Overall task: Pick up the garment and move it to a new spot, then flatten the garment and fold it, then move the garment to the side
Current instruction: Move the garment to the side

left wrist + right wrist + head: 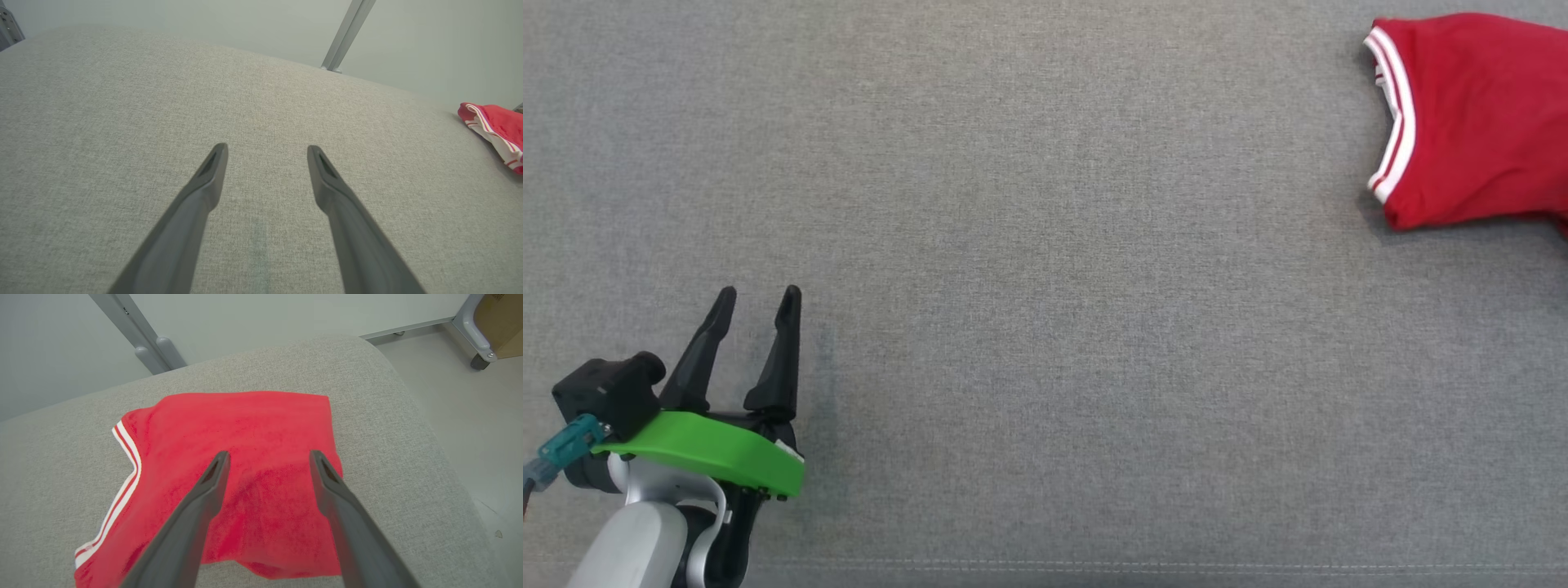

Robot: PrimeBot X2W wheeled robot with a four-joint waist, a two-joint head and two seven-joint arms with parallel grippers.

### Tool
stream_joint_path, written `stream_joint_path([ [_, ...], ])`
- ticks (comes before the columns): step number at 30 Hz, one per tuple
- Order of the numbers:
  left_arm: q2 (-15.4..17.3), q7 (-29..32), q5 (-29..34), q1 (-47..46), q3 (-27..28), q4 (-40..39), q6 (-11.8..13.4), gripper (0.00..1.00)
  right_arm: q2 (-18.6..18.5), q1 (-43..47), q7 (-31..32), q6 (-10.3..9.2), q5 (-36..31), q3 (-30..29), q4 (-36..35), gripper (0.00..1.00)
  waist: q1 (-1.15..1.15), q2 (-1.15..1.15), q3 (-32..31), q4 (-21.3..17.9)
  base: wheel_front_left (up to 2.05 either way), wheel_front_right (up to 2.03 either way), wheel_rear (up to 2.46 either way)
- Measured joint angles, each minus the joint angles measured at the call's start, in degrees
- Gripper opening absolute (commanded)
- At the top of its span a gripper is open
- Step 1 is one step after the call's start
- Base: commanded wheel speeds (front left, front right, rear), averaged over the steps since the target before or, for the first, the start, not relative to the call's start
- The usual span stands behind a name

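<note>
Nearest to you, at the lower left of the head view, your left gripper (760, 292) is hovering over the near part of the counter (1045, 245). The counter is a broad pad covered in grey woven fabric, with a stitched seam (1094, 565) running along its near edge. The gripper's two dark fingers (698, 351) are standing apart and gripping nothing. In the left wrist view you are seeing only bare grey fabric between them. A green bracket (711, 449) is sitting across the wrist behind the fingers, above the pale forearm (629, 547).

Further out and well to your right, the garment (1478, 114) is lying on the counter. It is red, with white stripes trimming a curved edge that is facing your left. It is sitting well apart from the left gripper, at the top right corner of the head view, and is running off that frame's right edge.

In the right wrist view you are looking down on it, gathered into a compact, roughly rectangular shape near a rounded corner of the counter. Your right gripper (269, 453) is poised over it with its fingers spread wide, one to each side of a slightly rumpled patch of red cloth. They are not pinching any of it. You cannot tell whether the tips are touching the fabric.

Beyond the counter, grey metal frame legs (151, 347) are standing against a pale wall (265, 318). A castor (478, 361) is resting on the light floor (461, 416) past that corner.
</note>
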Motion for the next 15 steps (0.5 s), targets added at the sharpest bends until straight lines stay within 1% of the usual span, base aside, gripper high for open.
stream_joint_path([
  [1,0.04,0.00,0.00,-0.13,0.25,0.01,0.00,1.00,0.46,0.37,-0.87,0.01,-0.52,0.15,0.32,1.00,0.00,0.00,0.15,-0.10,0.00,0.00,0.00],
  [2,0.12,-0.01,0.00,-0.15,0.94,0.11,0.00,1.00,1.18,0.54,-3.18,0.00,-1.40,0.00,1.41,1.00,0.00,0.00,0.29,-0.41,0.00,0.00,0.00],
  [8,0.20,-1.19,0.44,-0.58,1.72,0.58,0.04,1.00,1.42,1.90,-10.14,0.00,-4.61,-0.34,2.82,1.00,0.00,0.00,-0.02,-1.52,0.00,0.00,0.00],
  [12,-0.19,-3.00,1.05,-1.08,3.60,1.24,0.47,1.00,1.76,2.18,-17.47,0.00,-7.83,-0.90,0.70,1.00,0.00,0.00,-1.04,-2.17,0.00,0.00,0.00],
  [15,-0.12,-4.34,2.83,-1.71,5.31,2.21,0.82,1.00,1.91,2.27,-24.12,0.00,-11.23,-1.20,-1.78,1.00,0.00,0.00,-2.09,-2.65,0.00,0.00,0.00],
])
